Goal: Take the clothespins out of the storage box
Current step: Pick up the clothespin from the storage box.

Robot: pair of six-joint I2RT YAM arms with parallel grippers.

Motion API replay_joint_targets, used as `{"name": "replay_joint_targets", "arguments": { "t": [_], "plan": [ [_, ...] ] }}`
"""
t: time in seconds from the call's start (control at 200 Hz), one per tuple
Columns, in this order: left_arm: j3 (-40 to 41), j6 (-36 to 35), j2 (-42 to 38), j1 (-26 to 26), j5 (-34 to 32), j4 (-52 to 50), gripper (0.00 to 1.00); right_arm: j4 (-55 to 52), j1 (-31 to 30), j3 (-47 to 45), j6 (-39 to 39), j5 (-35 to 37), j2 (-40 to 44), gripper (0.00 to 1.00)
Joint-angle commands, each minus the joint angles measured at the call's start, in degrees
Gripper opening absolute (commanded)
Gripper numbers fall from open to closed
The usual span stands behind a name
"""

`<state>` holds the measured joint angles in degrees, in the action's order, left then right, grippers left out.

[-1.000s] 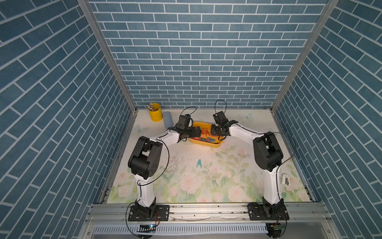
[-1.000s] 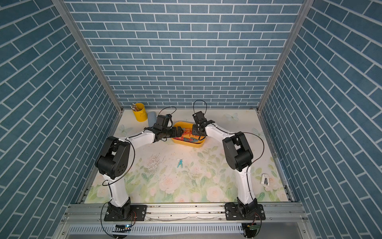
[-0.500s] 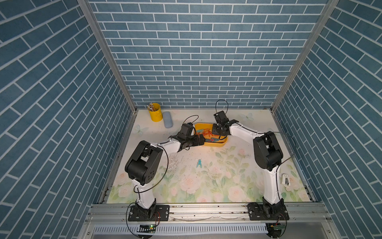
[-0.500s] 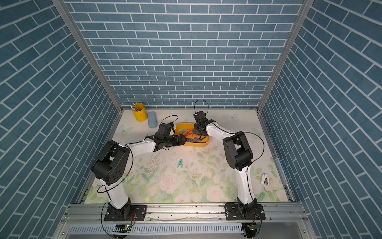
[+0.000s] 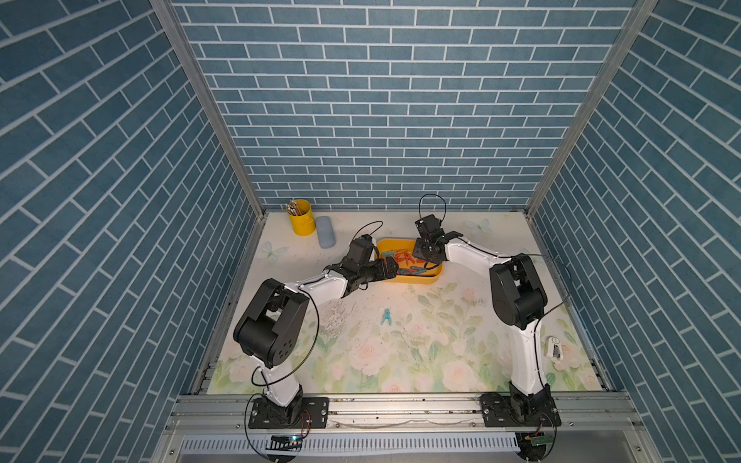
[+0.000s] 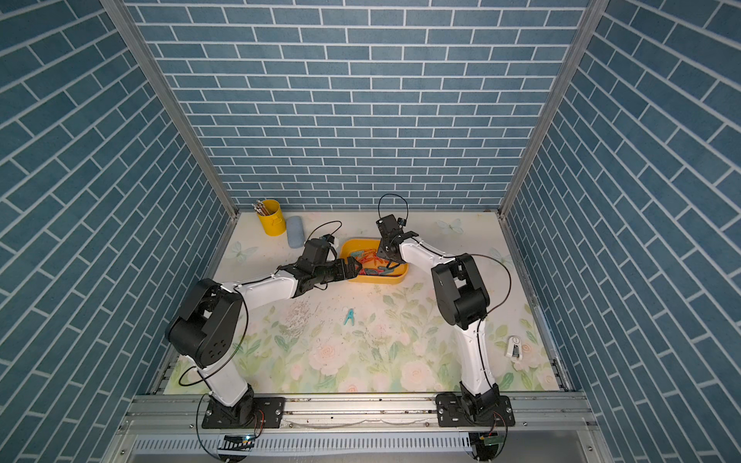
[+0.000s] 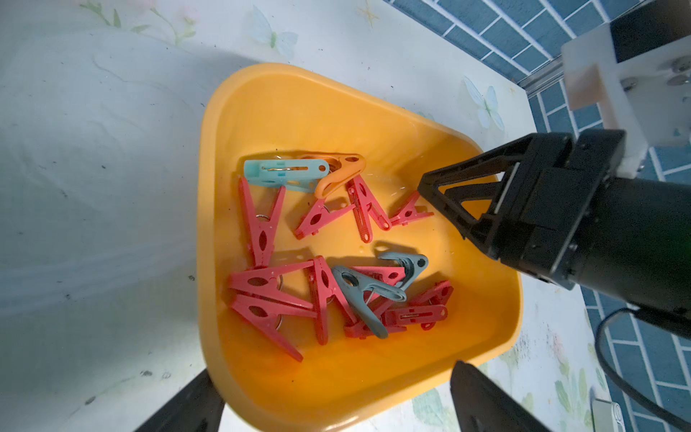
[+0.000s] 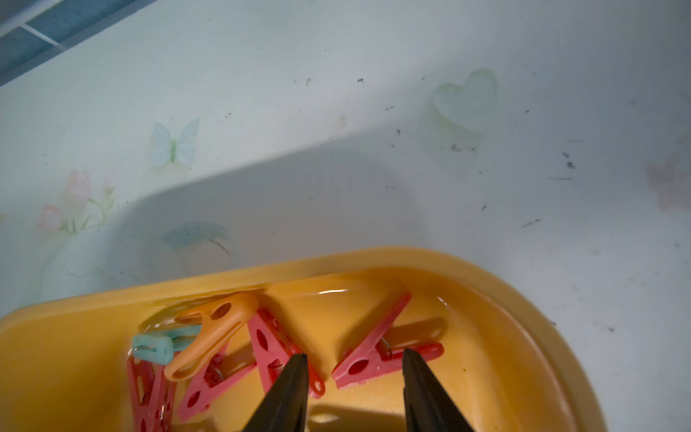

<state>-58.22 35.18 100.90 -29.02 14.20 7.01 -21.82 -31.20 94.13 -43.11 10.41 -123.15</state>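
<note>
The yellow storage box [image 5: 417, 279] [image 6: 377, 280] lies at the middle back of the mat. Several clothespins [image 7: 321, 291] lie inside it: mostly red, some teal or grey-blue, one orange [image 7: 338, 174]. One teal clothespin [image 5: 387, 316] [image 6: 349, 316] lies on the mat in front of the box. My left gripper [image 5: 395, 266] [image 7: 336, 404] is open wide, its fingers straddling the box's near left end outside the wall. My right gripper [image 5: 428, 263] [image 8: 353, 359] reaches down into the box's right part. Its jaws stand apart around a red clothespin [image 8: 396, 318].
A yellow pencil cup [image 5: 300, 216] and a blue-grey case [image 5: 325, 237] stand at the back left. Fine dark specks [image 5: 335, 316] are scattered near the left arm. A small white device [image 5: 555, 348] lies at the right edge, past the right arm.
My left arm has swung nearer the front, bringing its gripper to the box's near left end. The box has shifted slightly to the right. My right gripper stays low inside the box.
</note>
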Motion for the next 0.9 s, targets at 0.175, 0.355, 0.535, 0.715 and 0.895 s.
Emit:
{"name": "replay_joint_targets", "arguments": {
  "t": [0.175,0.355,0.535,0.715,0.895],
  "plan": [
    [1.32,0.32,-3.33,-0.04,-2.23,-0.51,1.0,-0.39,1.14,1.14,-2.68,1.62,-4.64,0.41],
    [1.18,0.15,-4.47,-0.04,-2.67,-0.76,1.0,-0.57,1.14,3.0,-2.57,1.04,-6.63,0.41],
    [1.26,0.2,-4.74,-0.07,-2.6,-0.76,1.0,-1.02,1.18,5.12,-1.68,0.49,-8.47,0.4],
    [1.35,0.15,-4.82,-0.07,-2.52,-0.85,0.99,-1.29,1.21,7.56,-0.83,-0.61,-10.22,0.4],
    [1.35,0.2,-4.9,0.01,-2.64,-0.89,1.0,-2.67,1.14,8.82,-0.92,-1.27,-11.14,0.32]
  ]
}}
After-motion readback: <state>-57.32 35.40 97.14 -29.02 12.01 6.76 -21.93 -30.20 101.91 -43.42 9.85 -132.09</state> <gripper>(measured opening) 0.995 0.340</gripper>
